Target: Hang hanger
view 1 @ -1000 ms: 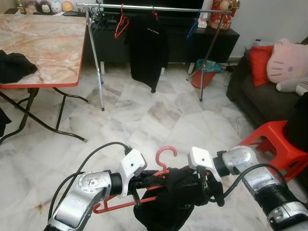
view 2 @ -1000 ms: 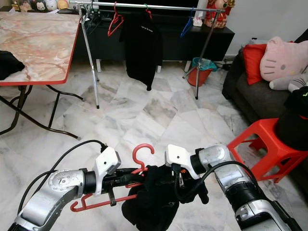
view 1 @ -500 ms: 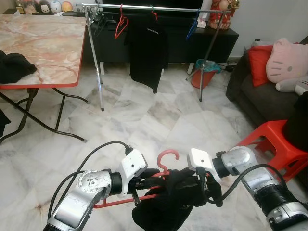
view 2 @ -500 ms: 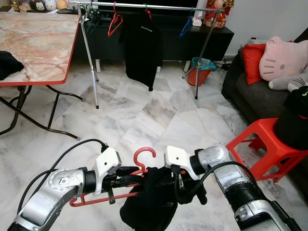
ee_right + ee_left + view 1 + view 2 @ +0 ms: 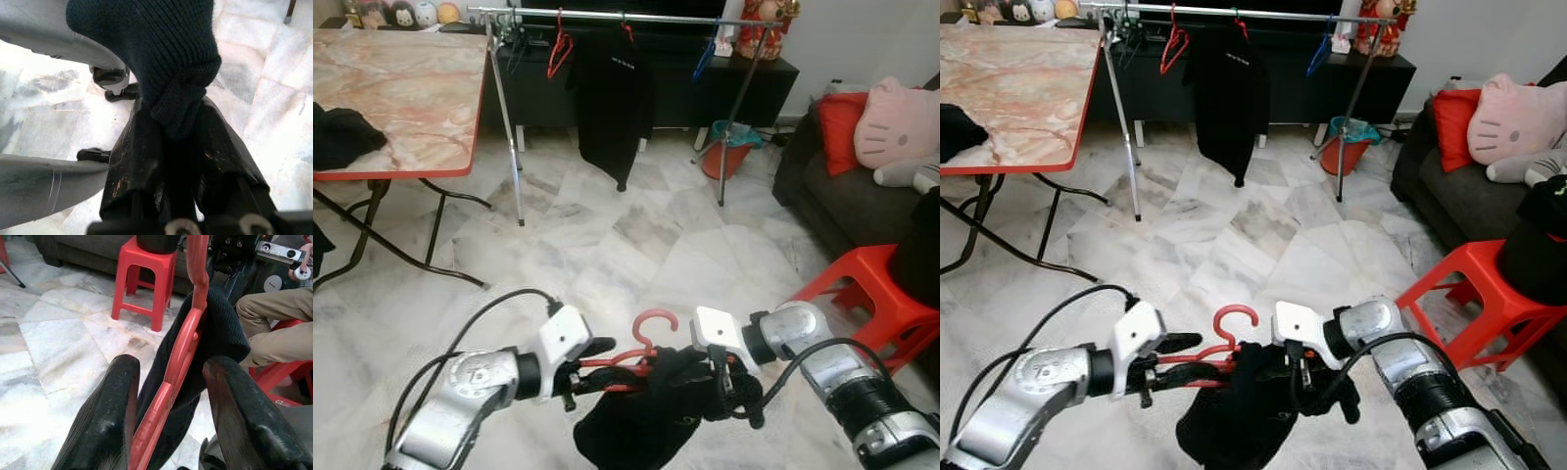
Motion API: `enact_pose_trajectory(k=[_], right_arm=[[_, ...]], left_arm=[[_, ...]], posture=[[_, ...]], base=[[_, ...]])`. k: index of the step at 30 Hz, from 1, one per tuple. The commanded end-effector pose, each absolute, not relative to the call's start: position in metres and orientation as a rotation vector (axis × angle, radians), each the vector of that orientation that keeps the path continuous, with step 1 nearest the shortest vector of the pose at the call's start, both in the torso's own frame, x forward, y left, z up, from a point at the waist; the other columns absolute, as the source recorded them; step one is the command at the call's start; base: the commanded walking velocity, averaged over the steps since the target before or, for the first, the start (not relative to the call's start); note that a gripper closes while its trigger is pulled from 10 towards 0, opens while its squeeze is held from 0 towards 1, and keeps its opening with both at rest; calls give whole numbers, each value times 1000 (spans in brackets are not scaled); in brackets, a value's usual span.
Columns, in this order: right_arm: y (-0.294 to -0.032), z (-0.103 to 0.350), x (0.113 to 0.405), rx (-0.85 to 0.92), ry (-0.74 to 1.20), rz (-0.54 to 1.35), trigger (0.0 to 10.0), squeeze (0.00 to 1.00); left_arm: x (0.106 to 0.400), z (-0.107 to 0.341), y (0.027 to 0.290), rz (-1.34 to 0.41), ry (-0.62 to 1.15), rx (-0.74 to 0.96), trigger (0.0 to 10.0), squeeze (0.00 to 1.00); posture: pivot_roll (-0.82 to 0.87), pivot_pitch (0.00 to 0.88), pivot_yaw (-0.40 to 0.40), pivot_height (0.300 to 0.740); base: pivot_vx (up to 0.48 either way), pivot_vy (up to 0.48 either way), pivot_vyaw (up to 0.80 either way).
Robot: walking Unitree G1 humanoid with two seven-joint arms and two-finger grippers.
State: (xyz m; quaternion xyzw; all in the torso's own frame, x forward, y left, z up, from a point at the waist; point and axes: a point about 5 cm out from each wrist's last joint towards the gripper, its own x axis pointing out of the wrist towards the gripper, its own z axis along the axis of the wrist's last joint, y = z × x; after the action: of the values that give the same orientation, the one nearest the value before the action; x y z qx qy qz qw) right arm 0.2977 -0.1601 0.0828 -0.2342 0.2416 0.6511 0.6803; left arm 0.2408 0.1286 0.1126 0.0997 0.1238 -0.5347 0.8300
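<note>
Left eye view: arms (image 5: 480, 382) converged on hanger (image 5: 641, 345)

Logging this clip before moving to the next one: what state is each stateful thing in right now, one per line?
red hanger: held low in front of the robot, hook up, not yet on the rail
black garment: draped on the red hanger, bunched
left gripper: open, fingers either side of the hanger's arm
right gripper: shut on the black garment
clothes rail: standing across the room, a black shirt hanging on it
</note>
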Motion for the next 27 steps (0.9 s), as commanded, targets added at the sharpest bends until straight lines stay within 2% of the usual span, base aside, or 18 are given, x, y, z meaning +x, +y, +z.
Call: enact_pose_trajectory(k=[1, 3, 9, 13, 14, 20, 22, 23, 24, 27], right_arm=[[-167, 88, 301, -556, 538, 1443, 0, 0], [-168, 88, 301, -558, 541, 1441, 0, 0], [-179, 91, 305, -588, 556, 1392, 0, 0], [-182, 91, 307, -600, 561, 1370, 0, 0], [-182, 91, 307, -600, 561, 1370, 0, 0], [-186, 96, 316, -618, 546, 1300, 0, 0], [-186, 97, 318, -619, 539, 1285, 0, 0], [-186, 99, 320, -621, 527, 1269, 0, 0], [-185, 100, 324, -617, 512, 1239, 0, 0], [-178, 107, 337, -611, 443, 1128, 0, 0]], left_arm=[[239, 117, 129, -1152, 243, 215, 10000, 1000], [239, 118, 130, -1145, 244, 219, 10000, 1000], [250, 117, 162, -936, 244, 257, 10000, 1000], [259, 111, 200, -660, 244, 289, 10000, 1000], [259, 111, 200, -660, 244, 289, 10000, 1000], [259, 107, 251, -259, 210, 256, 10000, 1000], [259, 105, 258, -196, 211, 247, 10000, 1000], [260, 103, 266, -103, 208, 239, 10000, 1000], [260, 98, 278, 34, 214, 212, 10000, 0], [250, 82, 308, 384, 231, 84, 10000, 0]], posture=[[100, 30, -146, 740], [102, 32, -145, 740], [93, 37, -141, 740], [94, 42, -140, 740], [94, 42, -140, 740], [104, 51, -145, 740], [104, 51, -145, 740], [104, 51, -145, 740], [104, 51, -145, 740], [104, 51, -145, 740]], base=[[0, 0, 0], [0, 0, 0], [0, 0, 0], [0, 0, 0], [0, 0, 0], [0, 0, 0], [0, 0, 0], [0, 0, 0], [0, 0, 0], [0, 0, 0]])
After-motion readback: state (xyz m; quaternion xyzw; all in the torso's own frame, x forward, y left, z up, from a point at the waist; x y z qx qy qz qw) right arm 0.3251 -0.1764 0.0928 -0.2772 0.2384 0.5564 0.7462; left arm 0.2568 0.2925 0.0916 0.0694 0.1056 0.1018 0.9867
